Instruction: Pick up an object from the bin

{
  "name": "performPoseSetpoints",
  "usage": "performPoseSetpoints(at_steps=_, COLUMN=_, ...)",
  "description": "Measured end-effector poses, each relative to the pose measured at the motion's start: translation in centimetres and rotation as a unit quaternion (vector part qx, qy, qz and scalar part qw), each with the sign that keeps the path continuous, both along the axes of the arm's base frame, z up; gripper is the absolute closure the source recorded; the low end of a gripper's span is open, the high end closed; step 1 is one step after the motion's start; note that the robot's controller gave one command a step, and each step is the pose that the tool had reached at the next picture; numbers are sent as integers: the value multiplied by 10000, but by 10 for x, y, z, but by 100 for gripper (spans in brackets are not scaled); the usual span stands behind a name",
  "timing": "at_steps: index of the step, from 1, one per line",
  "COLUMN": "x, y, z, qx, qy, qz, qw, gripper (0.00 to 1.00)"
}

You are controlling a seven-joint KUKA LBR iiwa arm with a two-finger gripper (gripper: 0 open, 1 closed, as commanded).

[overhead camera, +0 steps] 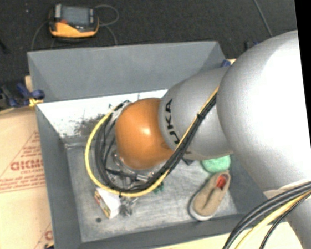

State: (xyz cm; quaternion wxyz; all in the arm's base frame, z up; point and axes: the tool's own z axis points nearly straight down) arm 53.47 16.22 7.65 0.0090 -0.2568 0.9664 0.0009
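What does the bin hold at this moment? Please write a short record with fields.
bin: grey metal
arm: comes in from the right, orange wrist cover above the bin's middle
gripper: low in the bin's front left part
nearest thing: white packet with red and yellow, beside the gripper
other things: beige shoe with red inside, front right; green thing, partly under the arm
held thing: cannot tell

This looks like a robotics lab: a silver industrial arm (243,111) with KUKA lettering, an orange cover (140,133) and yellow and black cables (94,156) at its wrist, reaches into a grey metal bin (127,68) standing on printed cardboard, with dark carpet (160,14) around it, where loose leads (258,9) and an orange-and-black handheld device (74,21) lie.
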Motion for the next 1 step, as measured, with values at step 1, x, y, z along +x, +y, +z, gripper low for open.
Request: performPoseSetpoints(at_steps=1, x=8, y=-22, z=139, qx=-25, qy=64, qz=-275, qw=9996, gripper=100)
